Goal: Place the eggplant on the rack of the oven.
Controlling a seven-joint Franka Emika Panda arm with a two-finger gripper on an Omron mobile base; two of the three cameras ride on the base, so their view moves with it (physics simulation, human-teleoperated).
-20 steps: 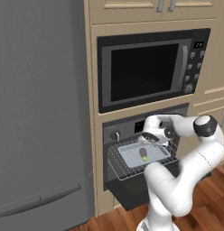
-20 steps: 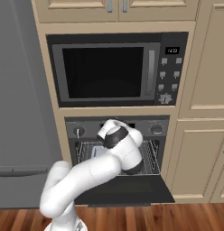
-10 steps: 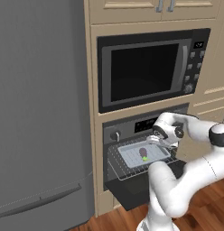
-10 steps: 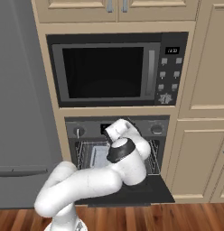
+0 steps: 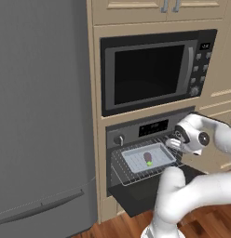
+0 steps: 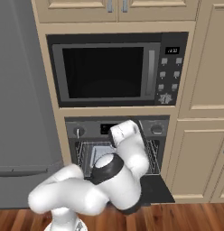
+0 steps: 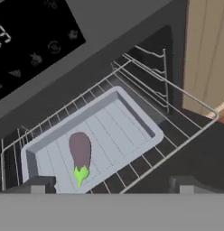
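Lying on the tray (image 7: 118,131) carried by the rack (image 7: 177,144) of the oven (image 5: 136,132), the eggplant (image 7: 80,153) has been released; the gripper (image 7: 109,184) has been drawn back above it, jaws apart, so placement looks complete.

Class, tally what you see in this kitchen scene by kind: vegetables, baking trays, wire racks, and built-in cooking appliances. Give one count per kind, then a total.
Vegetables: 1, the eggplant
Baking trays: 1, the grey tray holding it
Wire racks: 1, the rack pulled out under the tray
Built-in cooking appliances: 2, the oven and the microwave
Total: 5
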